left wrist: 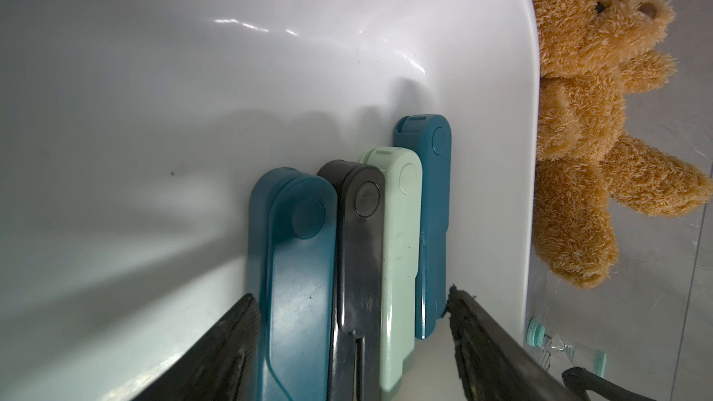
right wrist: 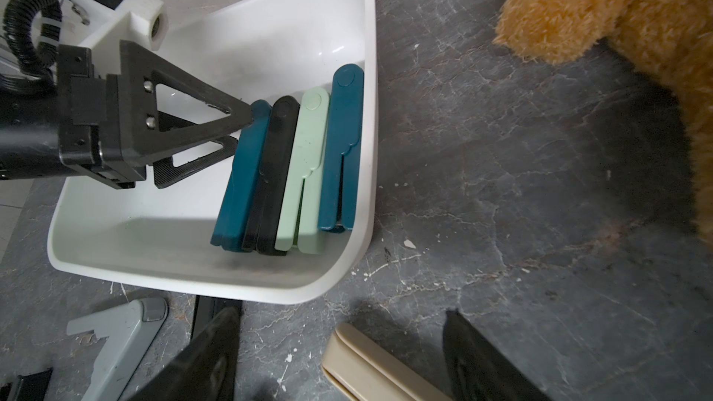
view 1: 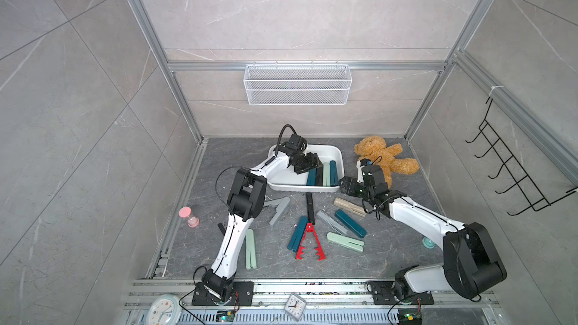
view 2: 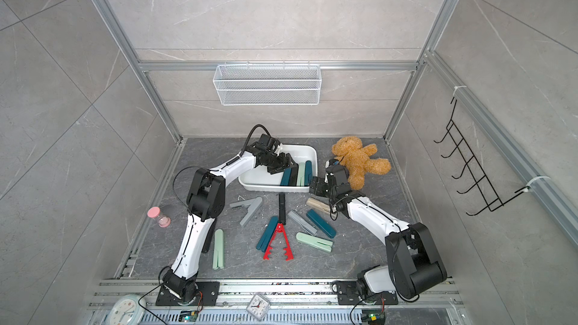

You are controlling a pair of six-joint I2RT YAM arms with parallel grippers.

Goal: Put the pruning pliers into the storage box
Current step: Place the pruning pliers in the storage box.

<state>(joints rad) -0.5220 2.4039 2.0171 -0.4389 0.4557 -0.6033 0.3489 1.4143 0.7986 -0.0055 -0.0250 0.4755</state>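
Note:
The white storage box [view 1: 332, 148] [right wrist: 368, 71] stands at the back of the floor. Inside it, dark teal [left wrist: 297, 264], black [left wrist: 359, 244], mint [left wrist: 399, 233] and dark teal [left wrist: 432, 194] pruning pliers lie side by side. My left gripper [view 1: 308, 164] [left wrist: 352, 292] hangs open over them, its fingers straddling the row and gripping nothing. My right gripper [view 1: 345, 184] [right wrist: 341, 314] is open just outside the box's right front corner, above the beige pliers [right wrist: 370, 364]. Several more lie on the floor: grey V [view 1: 278, 209], black [view 1: 309, 206], red toothed [view 1: 309, 242], teal [view 1: 350, 223], mint [view 1: 250, 253].
A brown teddy bear [view 1: 386, 157] lies right of the box, close to my right wrist. A pink-capped hourglass [view 1: 189, 217] stands at the left edge. A wire mesh basket [view 1: 297, 84] hangs on the back wall, a black hook rack [view 1: 513, 170] on the right.

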